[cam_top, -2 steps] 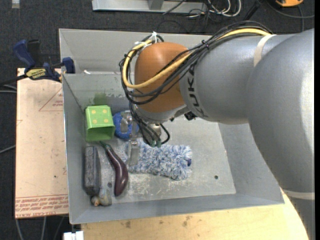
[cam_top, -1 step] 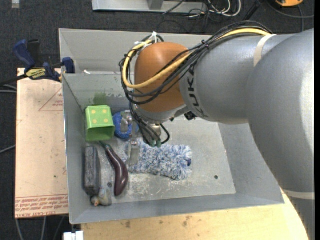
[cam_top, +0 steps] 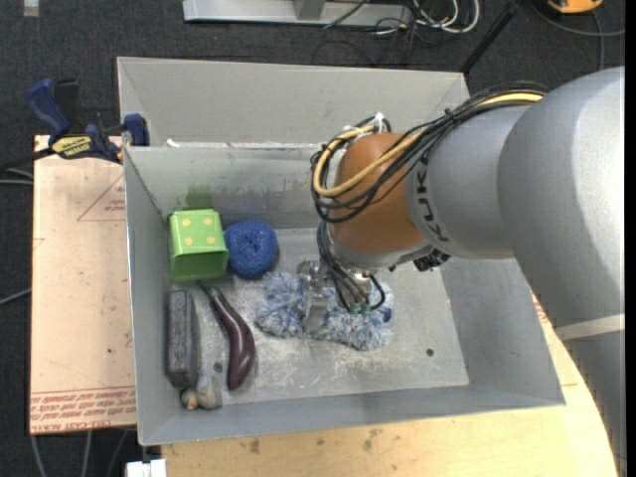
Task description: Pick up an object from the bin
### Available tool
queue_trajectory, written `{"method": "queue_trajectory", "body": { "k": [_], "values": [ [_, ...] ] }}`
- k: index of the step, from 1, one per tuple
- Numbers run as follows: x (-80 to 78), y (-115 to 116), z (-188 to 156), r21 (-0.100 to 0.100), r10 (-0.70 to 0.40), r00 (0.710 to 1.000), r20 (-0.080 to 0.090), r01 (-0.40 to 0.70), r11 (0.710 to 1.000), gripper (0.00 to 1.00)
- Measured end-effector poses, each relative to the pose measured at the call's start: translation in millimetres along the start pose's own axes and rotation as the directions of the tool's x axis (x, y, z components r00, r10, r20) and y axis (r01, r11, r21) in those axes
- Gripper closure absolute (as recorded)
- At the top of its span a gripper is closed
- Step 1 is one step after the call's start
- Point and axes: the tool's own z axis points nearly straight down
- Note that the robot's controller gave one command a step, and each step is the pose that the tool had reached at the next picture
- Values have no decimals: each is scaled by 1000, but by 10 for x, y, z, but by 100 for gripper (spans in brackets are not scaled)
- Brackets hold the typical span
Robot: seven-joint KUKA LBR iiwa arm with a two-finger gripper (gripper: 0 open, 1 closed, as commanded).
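Grey metal on every side, and down in the bin [cam_top: 298, 405] the gripper [cam_top: 318, 304] was right on a shaggy blue-and-white rag [cam_top: 366, 334] that lay mid-floor, a touch toward the right wall. The tip was sunk among the tufts. How wide it stood, or whether it had any cloth, could not be told, because the orange wrist cover [cam_top: 370, 202] and its yellow cables [cam_top: 328, 167] hung just above it. Over by the left wall, a green cube [cam_top: 196, 243] with yellow dots sat beside a blue ball [cam_top: 250, 247], the two touching or nearly so. Nearer the front left corner lay a curved, dark purple aubergine [cam_top: 237, 341], just beside a long grey block [cam_top: 180, 336] that ran along the left wall. A small beige piece [cam_top: 202, 397] sat at that block's near end.
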Motion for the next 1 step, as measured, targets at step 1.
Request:
{"method": "queue_trajectory", "body": {
  "k": [1],
  "values": [
    [0, -1, 0, 0, 1, 1000, 0, -1, 1000, 100]
  ]
}}
